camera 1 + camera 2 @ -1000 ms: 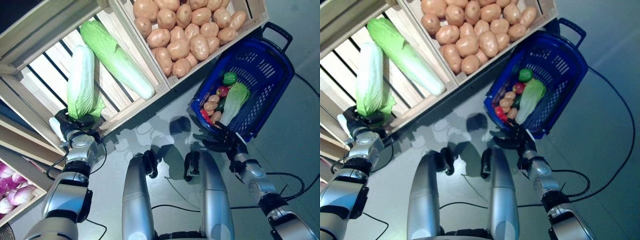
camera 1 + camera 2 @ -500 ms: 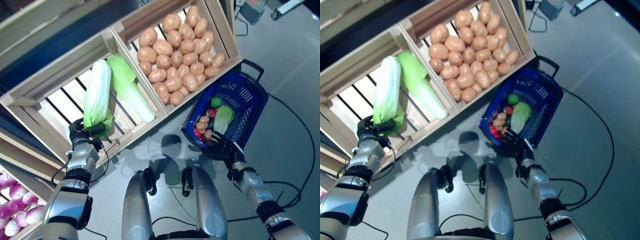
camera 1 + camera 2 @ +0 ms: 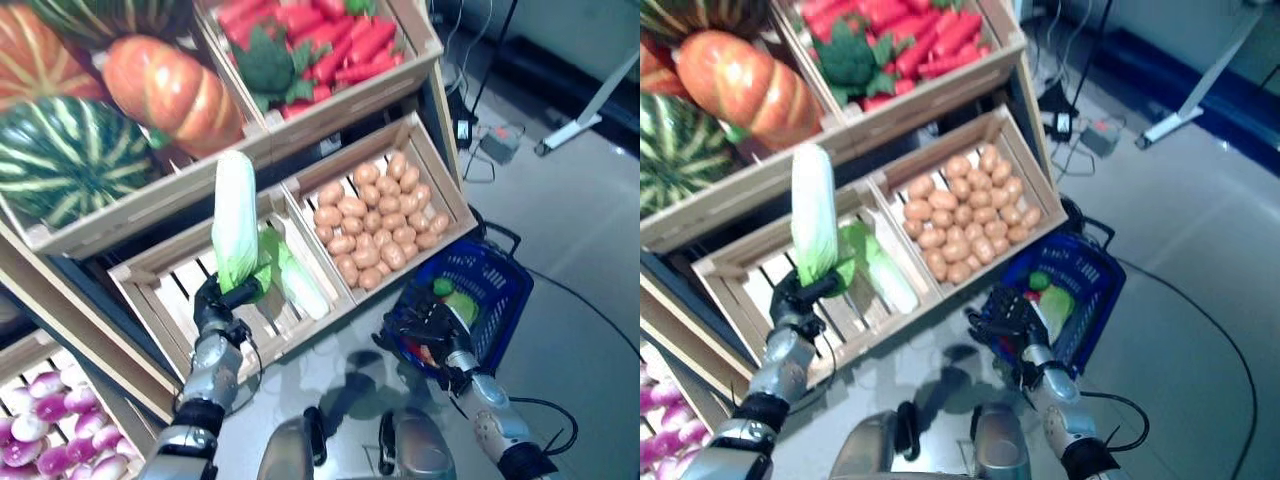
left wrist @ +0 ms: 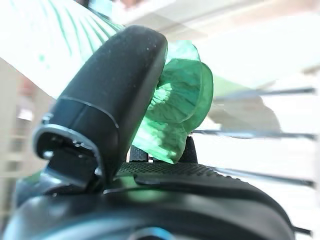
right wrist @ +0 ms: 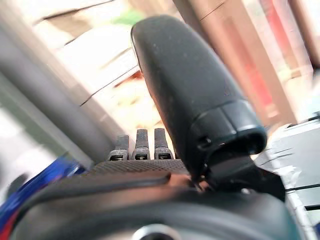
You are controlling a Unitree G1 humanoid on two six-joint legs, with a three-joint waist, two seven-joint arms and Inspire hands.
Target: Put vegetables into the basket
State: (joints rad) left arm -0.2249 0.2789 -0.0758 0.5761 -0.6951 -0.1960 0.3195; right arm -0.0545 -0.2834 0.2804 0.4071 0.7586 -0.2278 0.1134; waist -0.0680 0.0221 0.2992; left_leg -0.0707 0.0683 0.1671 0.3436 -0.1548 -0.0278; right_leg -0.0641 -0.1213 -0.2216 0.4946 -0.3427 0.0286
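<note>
Across the wooden produce stand (image 3: 150, 205), the upper crates hold a striped watermelon (image 3: 60, 160), orange pumpkins (image 3: 170, 90), and carrots with broccoli (image 3: 300, 40), while the lower tier has a crate of potatoes (image 3: 375, 225) beside a slatted crate (image 3: 165, 300) with one napa cabbage (image 3: 295, 280) lying in it; purple onions (image 3: 50, 455) sit in a bin at the lower left. On the floor by the potato crate stands the blue basket (image 3: 500, 290), already holding a green leafy vegetable, a green pepper and small red pieces. The left hand (image 3: 215, 305) curls round the leafy end of a second cabbage (image 3: 235, 215), held upright above the slatted crate. The right hand (image 3: 1005, 315) hovers at the basket's near rim with fingers spread, holding nothing. No writing can be read
</note>
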